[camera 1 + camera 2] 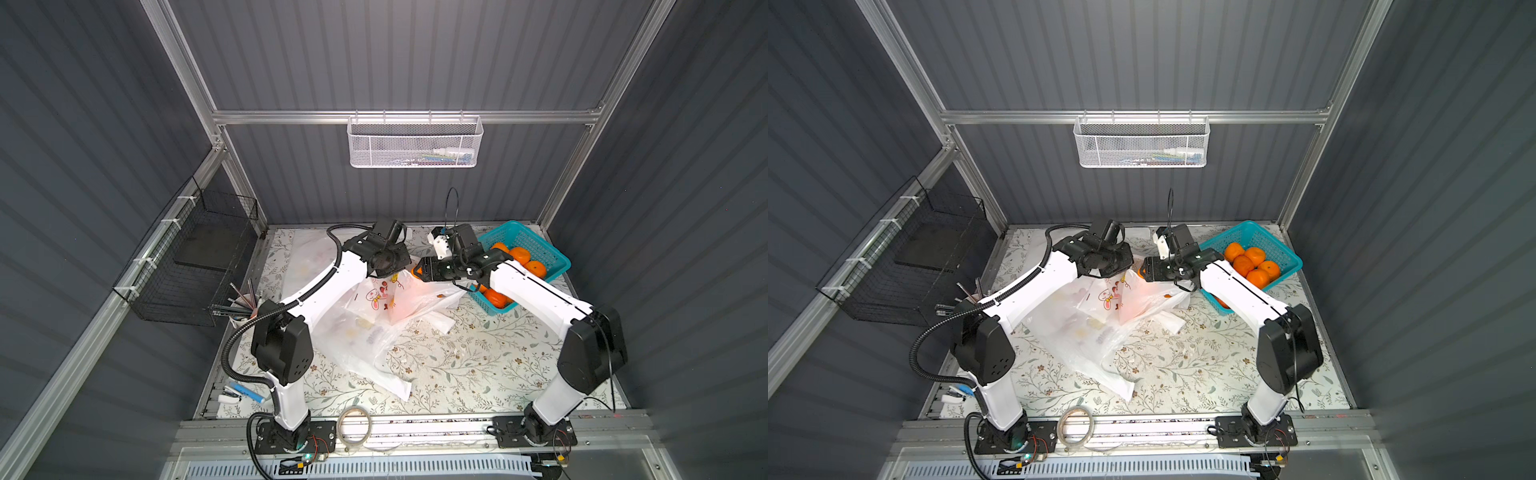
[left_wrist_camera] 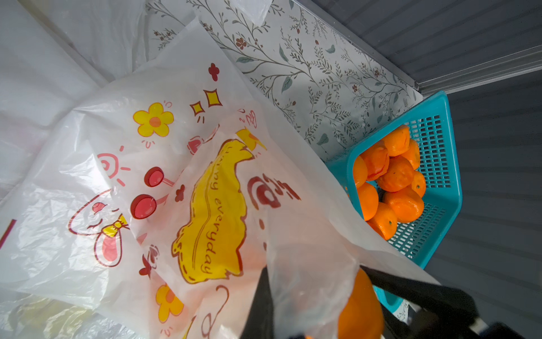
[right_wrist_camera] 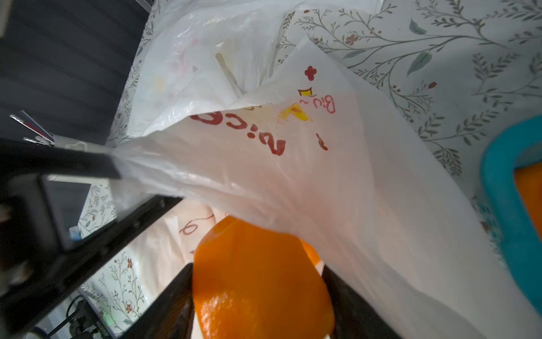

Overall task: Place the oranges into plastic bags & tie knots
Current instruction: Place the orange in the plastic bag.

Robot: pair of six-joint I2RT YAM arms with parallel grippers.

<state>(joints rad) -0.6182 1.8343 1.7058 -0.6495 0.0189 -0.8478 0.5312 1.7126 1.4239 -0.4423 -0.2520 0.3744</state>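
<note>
"Where's the bag, seen from above?"

"In both top views the bag (image 1: 384, 297) sits mid-table between the arms. The left gripper (image 1: 392, 274) is pinched tight on its rim and holds that edge up. The bag's length runs from the raised rim down towards the near edge of the table (image 1: 478, 374), and the mouth faces the right gripper (image 1: 419, 271), which clamps one orange (image 1: 416, 272) at the opening."

"And the left wrist camera?"

"The bag's print lies slantwise, with the held orange at the rim. The other oranges (image 2: 393, 179) are heaped in the teal basket (image 2: 440, 141) just beside it."

"The right wrist?"

"The orange is wedged between both fingers (image 3: 173, 296), with the bag's wall draped over it. The word 'nice' reads upside down. The left jaws nip the bag's gathered edge."
</note>
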